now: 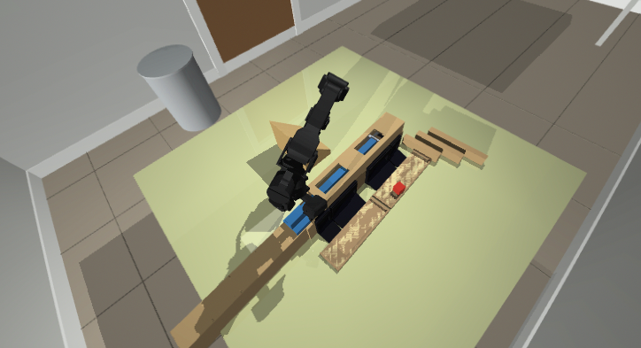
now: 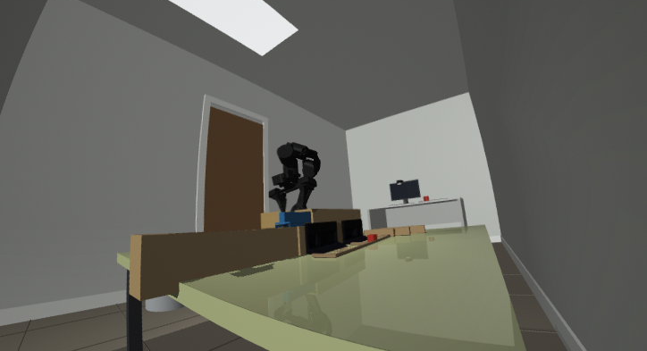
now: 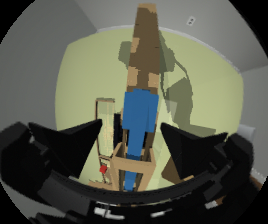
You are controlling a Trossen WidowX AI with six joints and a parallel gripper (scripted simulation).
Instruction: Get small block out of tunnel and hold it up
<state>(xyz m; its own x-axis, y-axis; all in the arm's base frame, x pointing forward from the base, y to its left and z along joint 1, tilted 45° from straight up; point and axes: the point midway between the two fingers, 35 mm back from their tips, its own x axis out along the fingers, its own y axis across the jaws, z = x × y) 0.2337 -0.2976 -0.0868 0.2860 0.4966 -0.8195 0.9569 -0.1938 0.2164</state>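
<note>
Starting at the near left, a long wooden beam [image 1: 250, 265] [image 2: 217, 254] [image 3: 146, 45] is jutting past the edge of the tabletop [image 1: 448, 237] [image 2: 430, 294] [image 3: 80, 85]. At its inner end, a blue piece [image 1: 296, 218] [image 2: 295, 218] [image 3: 137, 107] is sticking out of the tunnel [image 1: 354, 161] [image 2: 334, 213] [image 3: 132, 164]. The tool [image 1: 299, 208] [image 2: 281, 205] [image 3: 132, 123] is hovering open and empty over it, pointing downward, its fingers spreading to either side; whether they are touching it, I can't tell. The arm [image 1: 320, 107] [image 2: 312, 165] is rising from its far base and bending over toward the near left. To the right, a small red block [image 1: 397, 188] [image 2: 371, 238] [image 3: 103, 169] is resting on the patterned tray [image 1: 354, 239] [image 2: 332, 254] [image 3: 105, 115], outside the tunnel and well apart from the tool. Beyond the tray's far end, wooden rods [image 1: 457, 145] [image 2: 401, 230] are lying side by side, while open tabletop is stretching along the tray's near-right side.
</note>
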